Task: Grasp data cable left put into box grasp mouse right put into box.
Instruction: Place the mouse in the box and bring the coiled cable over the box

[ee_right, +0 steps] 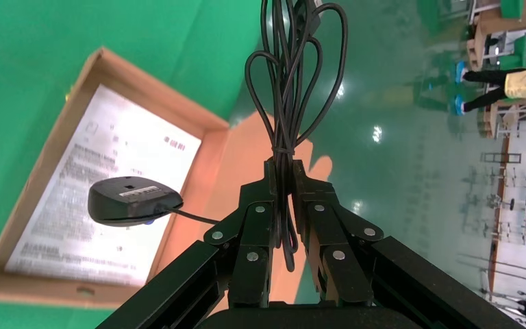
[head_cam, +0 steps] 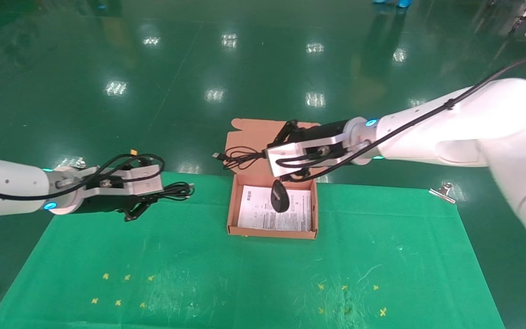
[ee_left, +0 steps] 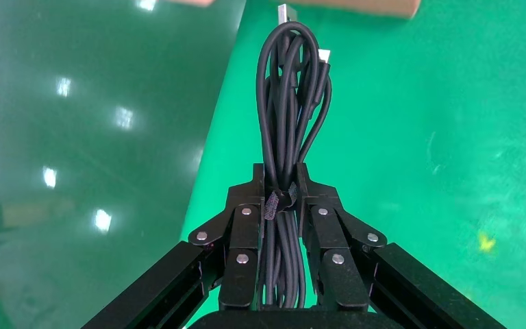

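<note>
My left gripper (head_cam: 146, 203) is shut on the data cable (head_cam: 176, 189), a black bundled coil, and holds it above the green mat left of the box. In the left wrist view the jaws (ee_left: 282, 181) clamp the coil (ee_left: 284, 103) at its strap. My right gripper (head_cam: 282, 137) is shut on the mouse's bundled cord (head_cam: 240, 157) over the box's back edge. The black mouse (head_cam: 280, 196) hangs from that cord just above the white sheet in the box (head_cam: 232, 205). The right wrist view shows the gripper (ee_right: 285, 171), the cord (ee_right: 291, 89), the mouse (ee_right: 133, 201) and the box (ee_right: 14, 236).
The box lid (head_cam: 251, 135) lies open behind the box, past the mat's back edge. A metal clip (head_cam: 443, 192) sits at the mat's back right edge. Yellow marks (head_cam: 121, 290) dot the mat (head_cam: 381, 256) at front left and front right.
</note>
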Robot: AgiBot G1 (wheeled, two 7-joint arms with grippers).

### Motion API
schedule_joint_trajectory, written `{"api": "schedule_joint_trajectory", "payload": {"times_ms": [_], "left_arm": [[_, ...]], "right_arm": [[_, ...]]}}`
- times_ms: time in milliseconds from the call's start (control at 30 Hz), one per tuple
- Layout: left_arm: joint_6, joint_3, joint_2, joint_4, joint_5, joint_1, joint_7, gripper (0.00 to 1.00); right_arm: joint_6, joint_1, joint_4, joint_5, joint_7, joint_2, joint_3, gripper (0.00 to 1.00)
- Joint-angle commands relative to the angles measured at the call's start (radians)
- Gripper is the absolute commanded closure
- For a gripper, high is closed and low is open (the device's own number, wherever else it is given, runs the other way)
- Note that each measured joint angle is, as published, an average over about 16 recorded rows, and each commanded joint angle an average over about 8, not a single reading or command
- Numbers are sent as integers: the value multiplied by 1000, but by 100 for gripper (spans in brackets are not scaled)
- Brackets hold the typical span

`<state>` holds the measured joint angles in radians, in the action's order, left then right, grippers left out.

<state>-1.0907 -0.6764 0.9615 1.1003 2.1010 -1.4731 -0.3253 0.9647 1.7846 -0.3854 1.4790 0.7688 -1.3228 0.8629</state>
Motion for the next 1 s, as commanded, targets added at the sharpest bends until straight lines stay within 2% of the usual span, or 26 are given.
{"api": "schedule_joint_trajectory", "payload": {"times_ms": [33, 167, 300, 667, 867, 933, 1000], "left_arm": [[-2, -2, -6, 4, 20, 0, -24, 100], [-5, -3, -10, 22, 32, 5, -44, 100], [-7, -3, -11, 33, 37, 8, -53, 100], [-8, -3, -13, 41, 41, 10, -61, 100], [-8, -3, -13, 42, 41, 10, -62, 100], [-8, -3, -13, 42, 41, 10, -62, 100], [-8, -3, -13, 42, 41, 11, -62, 100]], "right_arm": [[0, 0, 45, -13, 37, -25, -7, 100], [-2, -23, 58, -60, 63, -39, -7, 100], [-36, -59, 70, -117, 50, -41, -4, 100], [-281, -167, 165, -213, -39, -40, 10, 100], [-326, -201, 167, -216, -81, -40, 49, 100], [-328, -207, 165, -215, -91, -40, 60, 92], [-331, -212, 163, -216, -102, -41, 72, 73]]}}
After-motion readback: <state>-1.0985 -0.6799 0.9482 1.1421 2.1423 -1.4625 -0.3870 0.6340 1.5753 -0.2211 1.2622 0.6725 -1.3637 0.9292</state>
